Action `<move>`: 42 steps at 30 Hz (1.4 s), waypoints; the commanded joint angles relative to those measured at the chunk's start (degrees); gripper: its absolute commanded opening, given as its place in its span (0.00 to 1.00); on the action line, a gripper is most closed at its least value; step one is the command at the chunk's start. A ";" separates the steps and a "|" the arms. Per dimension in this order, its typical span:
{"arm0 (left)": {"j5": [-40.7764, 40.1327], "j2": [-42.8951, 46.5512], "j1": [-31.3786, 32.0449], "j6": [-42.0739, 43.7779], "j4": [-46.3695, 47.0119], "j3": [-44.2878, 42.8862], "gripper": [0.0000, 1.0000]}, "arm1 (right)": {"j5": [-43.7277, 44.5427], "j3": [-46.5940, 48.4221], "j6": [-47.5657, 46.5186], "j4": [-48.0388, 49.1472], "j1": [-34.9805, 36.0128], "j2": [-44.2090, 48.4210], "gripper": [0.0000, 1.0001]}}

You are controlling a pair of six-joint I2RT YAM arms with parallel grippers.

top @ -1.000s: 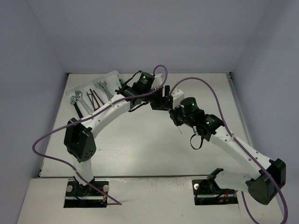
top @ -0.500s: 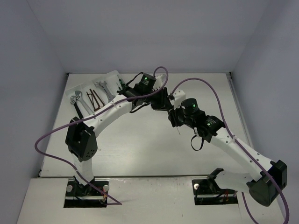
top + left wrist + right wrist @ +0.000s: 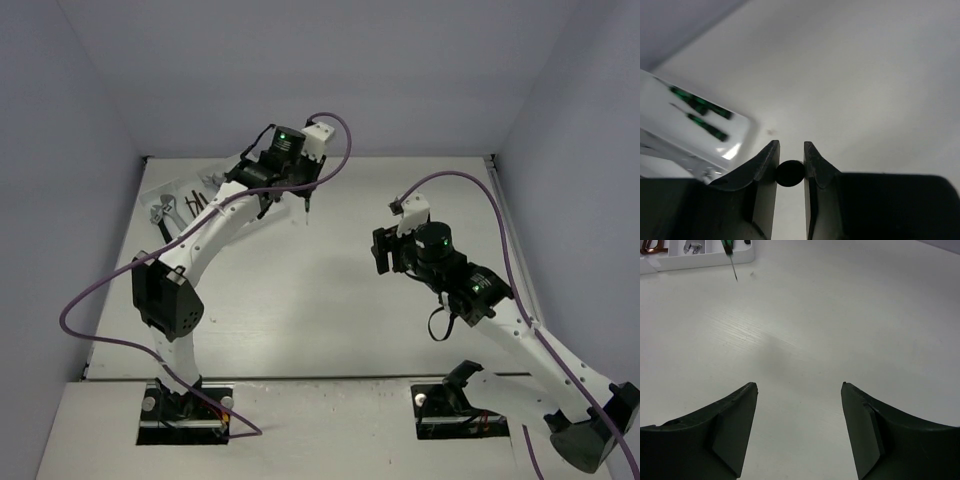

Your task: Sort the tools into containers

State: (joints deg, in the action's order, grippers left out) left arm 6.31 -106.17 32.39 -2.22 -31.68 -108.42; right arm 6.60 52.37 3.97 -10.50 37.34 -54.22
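My left gripper [image 3: 302, 197] is shut on a black screwdriver [image 3: 306, 208], held upright above the table just right of the white tray [image 3: 152, 195]. In the left wrist view the handle [image 3: 790, 173] shows end-on, pinched between the jaws of that gripper [image 3: 790, 145]. Three black screwdrivers with green marks [image 3: 700, 102] lie in the tray [image 3: 740, 137]. Wrenches [image 3: 165, 212] and hex keys [image 3: 200, 200] lie in other compartments. My right gripper [image 3: 382, 252] is open and holds nothing, right of centre. From the right gripper [image 3: 799, 385], the held screwdriver's tip [image 3: 733, 267] hangs near the tray [image 3: 700, 260].
Grey walls close the table on the left, back and right. The left arm's purple cable [image 3: 330, 150] loops over its wrist, and the right arm's cable [image 3: 470, 190] arcs above its forearm. Bare white tabletop [image 3: 840, 315] lies between the two grippers.
The two grippers met at the centre; the left shut on the screwdriver and carried it up-left toward the tray. The right opened and drew back to the right.
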 commanded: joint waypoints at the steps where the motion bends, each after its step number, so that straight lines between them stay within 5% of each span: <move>1: -8.77 -2.73 -2.40 28.79 6.50 -2.57 0.00 | 1.83 -2.01 3.02 1.58 0.19 2.14 0.65; 8: -21.10 -10.39 -5.18 47.39 16.96 -2.76 0.00 | -0.15 -1.37 5.17 -1.02 0.19 2.96 0.65; 12: -21.71 -13.68 -6.55 53.11 23.50 -2.45 0.00 | -2.39 -0.69 5.35 -2.71 0.19 2.63 0.65; 27: -4.64 -22.94 -13.78 69.19 36.19 -0.62 0.10 | -4.49 2.30 5.44 -7.70 0.27 -2.49 0.65; 30: -3.54 -23.11 -14.45 69.36 36.52 0.64 0.22 | -4.49 2.47 5.35 -7.78 0.27 -3.24 0.65; 36: -1.63 -22.86 -14.64 68.24 36.19 2.50 0.28 | -4.00 2.55 4.34 -7.86 0.19 -4.80 0.65; 39: -1.17 -21.97 -14.50 67.56 36.17 3.33 0.50 | -3.72 2.56 4.21 -7.96 0.19 -4.77 0.65; 42: -1.54 -19.89 -14.36 65.28 36.26 3.86 0.61 | -3.33 2.64 4.28 -8.04 0.19 -3.94 0.65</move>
State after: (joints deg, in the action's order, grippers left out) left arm 3.12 -131.85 17.94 65.30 0.76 -104.01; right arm 2.55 52.10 8.80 -19.22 37.34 -58.91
